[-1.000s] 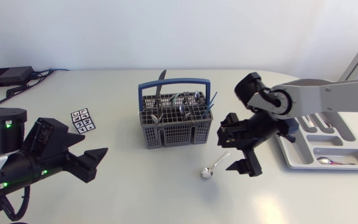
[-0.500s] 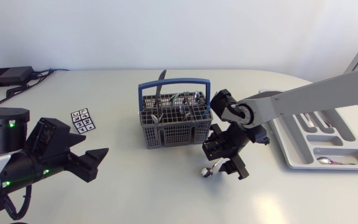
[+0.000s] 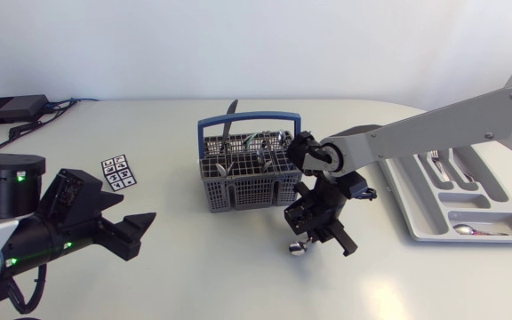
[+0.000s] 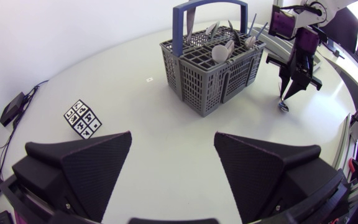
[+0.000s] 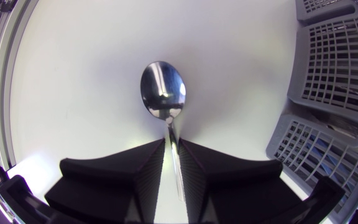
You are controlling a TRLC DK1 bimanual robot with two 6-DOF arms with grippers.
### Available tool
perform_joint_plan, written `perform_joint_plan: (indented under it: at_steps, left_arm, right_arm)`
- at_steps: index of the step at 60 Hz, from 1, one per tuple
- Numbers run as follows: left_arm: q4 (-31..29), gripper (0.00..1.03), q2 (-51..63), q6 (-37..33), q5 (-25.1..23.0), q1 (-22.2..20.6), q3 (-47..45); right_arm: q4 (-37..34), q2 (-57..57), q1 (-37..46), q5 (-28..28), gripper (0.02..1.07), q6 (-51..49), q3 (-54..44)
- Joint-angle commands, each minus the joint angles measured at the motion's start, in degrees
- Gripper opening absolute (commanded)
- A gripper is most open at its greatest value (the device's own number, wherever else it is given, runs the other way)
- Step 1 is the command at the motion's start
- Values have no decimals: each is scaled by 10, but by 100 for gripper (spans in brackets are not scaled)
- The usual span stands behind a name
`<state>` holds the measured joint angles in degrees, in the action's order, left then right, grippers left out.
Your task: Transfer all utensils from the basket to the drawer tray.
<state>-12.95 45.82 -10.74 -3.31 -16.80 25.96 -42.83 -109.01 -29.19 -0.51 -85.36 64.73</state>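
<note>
A grey basket (image 3: 252,192) with a blue handle stands mid-table, holding several utensils (image 3: 260,149). In front of it, to its right, a silver spoon (image 3: 297,247) lies on the table. My right gripper (image 3: 315,233) points down over it. In the right wrist view the gripper (image 5: 171,149) is shut on the spoon's handle, with the bowl (image 5: 163,90) sticking out ahead of the fingertips and the basket (image 5: 328,93) beside it. The drawer tray (image 3: 413,218) lies at the right. My left gripper (image 4: 173,155) stands open and empty, far to the left of the basket (image 4: 219,81).
The tray holds a few utensils (image 3: 447,173) and a spoon (image 3: 469,231). A checkered marker card (image 3: 118,171) lies left of the basket. A black box (image 3: 9,108) with cables sits at the back left corner.
My right arm has swung left from beside the tray and come down over the spoon, and its fingers have closed onto the handle. The left arm has not moved.
</note>
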Motion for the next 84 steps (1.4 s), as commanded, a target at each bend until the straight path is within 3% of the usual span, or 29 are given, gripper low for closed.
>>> perform_joint_plan:
  at_steps: [1, 17, 37, 49, 63, 84]
  left_arm:
    - [6, 93, 8, -1, 2, 0, 1]
    - [6, 93, 8, -1, 2, -3, 0]
    - [6, 93, 8, -1, 2, -3, 3]
    - [6, 93, 26, 2, 3, -6, 27]
    - [9, 93, 53, 14, 3, -20, 47]
    - [24, 93, 88, 26, 34, -57, 66]
  right_arm:
    - [-31, -30, -3, 9, 13, -15, 2]
    - [-43, -1, 6, -13, 10, -9, -14]
    - [-109, 162, 64, -70, 10, -32, -42]
    - [-140, 204, 203, -73, 10, -112, -47]
    - [-154, 176, 414, -76, 10, -248, -7]
    - [-148, 34, 631, -71, 10, -365, 122]
